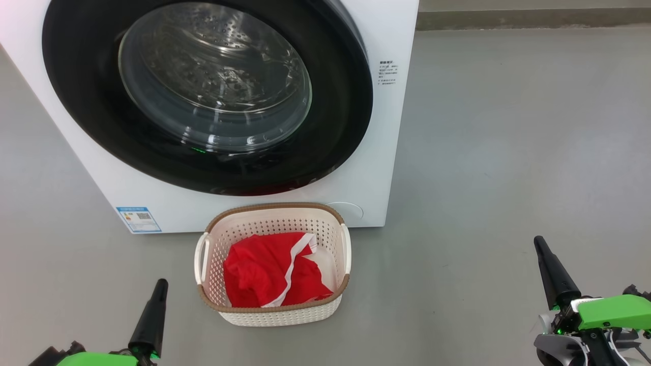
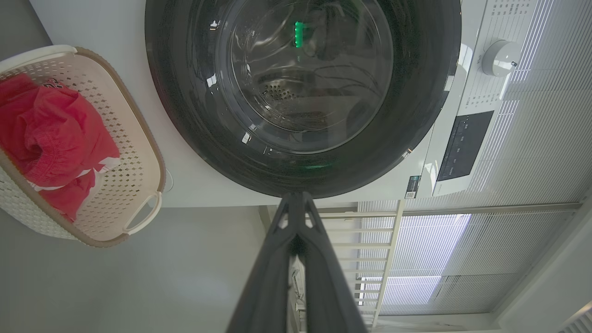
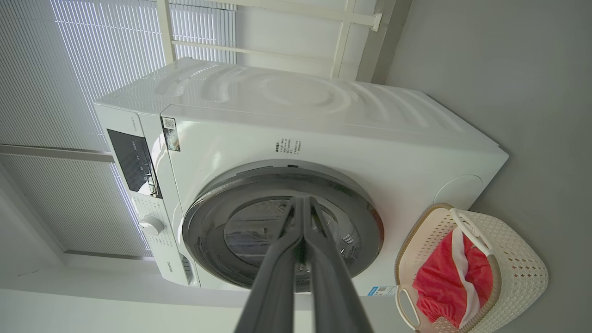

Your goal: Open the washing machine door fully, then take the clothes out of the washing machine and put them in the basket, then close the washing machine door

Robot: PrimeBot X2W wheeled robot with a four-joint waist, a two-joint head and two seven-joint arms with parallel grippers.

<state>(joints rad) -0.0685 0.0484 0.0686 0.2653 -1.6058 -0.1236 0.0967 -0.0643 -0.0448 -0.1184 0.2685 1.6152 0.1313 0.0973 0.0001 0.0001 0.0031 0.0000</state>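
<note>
Left hand (image 1: 161, 282) hovers near basket (image 1: 277, 206), right hand (image 1: 538, 242) well apart, both closed.

The head view's top edge crops the washing machine (image 1: 394, 168), whose blue label (image 1: 138, 219) is unreadable

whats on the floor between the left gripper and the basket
Nothing: the head view shows bare grey floor between the left gripper and the basket.

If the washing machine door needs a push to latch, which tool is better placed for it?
Probably left. In the head view the left tool lies below the washing machine door, beside the basket; the right tool sits out past the washing machine.
</note>
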